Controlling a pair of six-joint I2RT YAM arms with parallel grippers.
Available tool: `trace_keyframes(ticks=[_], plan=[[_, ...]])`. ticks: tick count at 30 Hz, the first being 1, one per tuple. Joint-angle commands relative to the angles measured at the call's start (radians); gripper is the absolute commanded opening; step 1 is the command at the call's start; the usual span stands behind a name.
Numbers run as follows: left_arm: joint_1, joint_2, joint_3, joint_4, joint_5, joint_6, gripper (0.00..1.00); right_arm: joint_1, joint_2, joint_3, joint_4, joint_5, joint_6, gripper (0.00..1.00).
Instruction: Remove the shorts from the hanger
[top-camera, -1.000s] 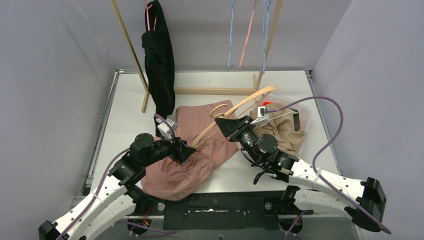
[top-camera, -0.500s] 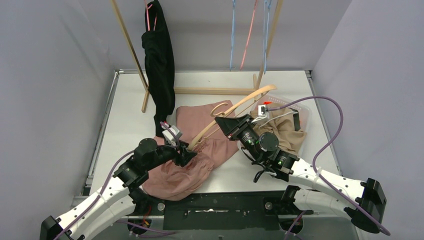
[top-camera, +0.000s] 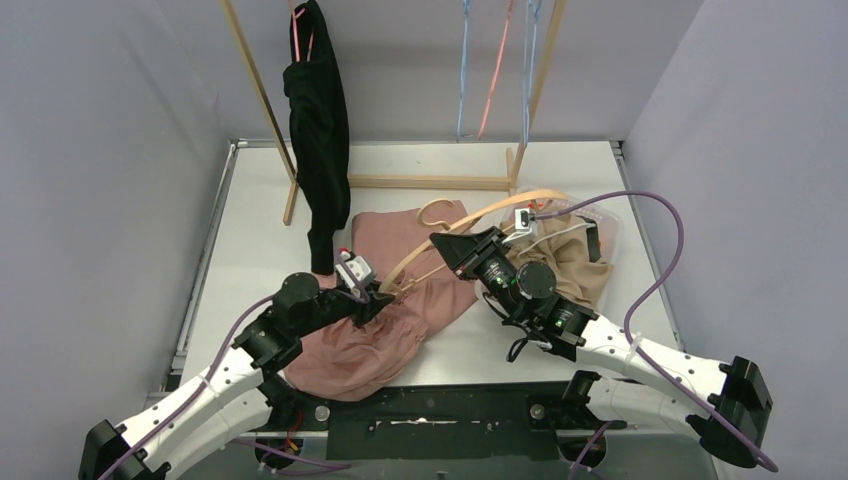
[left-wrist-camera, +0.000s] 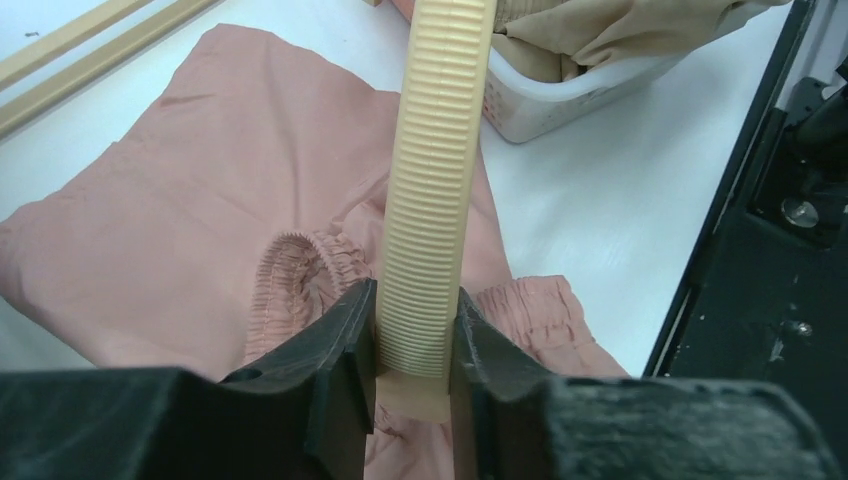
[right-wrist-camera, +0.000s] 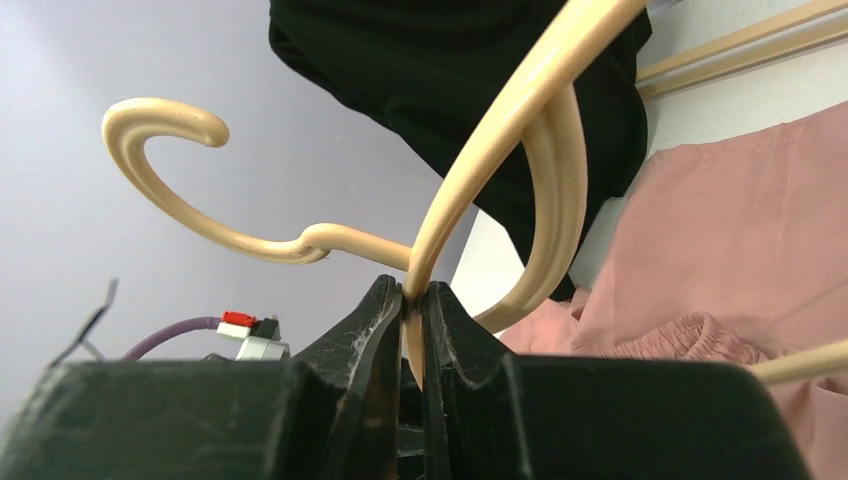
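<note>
Left wrist view: the left pincer (left-wrist-camera: 414, 352) has its two fingers pressed on both sides of the ribbed lower end of the cream hanger (left-wrist-camera: 436, 150), so it grips this end. One second ago these jaws stood wider, with the hanger end only between them. The right pincer (right-wrist-camera: 413, 300) is closed tight on a thin bar of the hanger, as it was before. In the top view the far end of the hanger (top-camera: 520, 198) now lies lower and flatter than a second ago.

The pink shorts (left-wrist-camera: 190, 180) lie spread on the table (top-camera: 260, 210), with the gathered waist just under the gripped end. I cannot tell if the waist is still attached to the hanger. The beige shorts (top-camera: 570, 262) lie in the white basket (left-wrist-camera: 560, 100), and the left wrist view cuts them off. In the top view, the left fingertips are visible beyond the wrist.
</note>
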Motion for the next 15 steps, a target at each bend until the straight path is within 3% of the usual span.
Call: trace_keyframes(ticks=[1,4,7,15], plan=[[0.001,-0.026,0.063,-0.046,-0.024,-0.001,0.10,-0.010,-0.019,0.011,0.079,-0.011,0.015,0.00],[0.001,-0.073,0.065,-0.059,-0.030,-0.030,0.00,-0.019,-0.019,0.017,0.048,-0.008,0.021,0.00],[0.001,-0.121,0.079,-0.089,-0.049,-0.070,0.00,-0.025,-0.010,0.032,0.007,-0.012,0.021,0.01],[0.001,-0.125,0.221,-0.353,-0.048,-0.162,0.00,-0.031,0.041,0.081,-0.051,-0.028,0.007,0.20]])
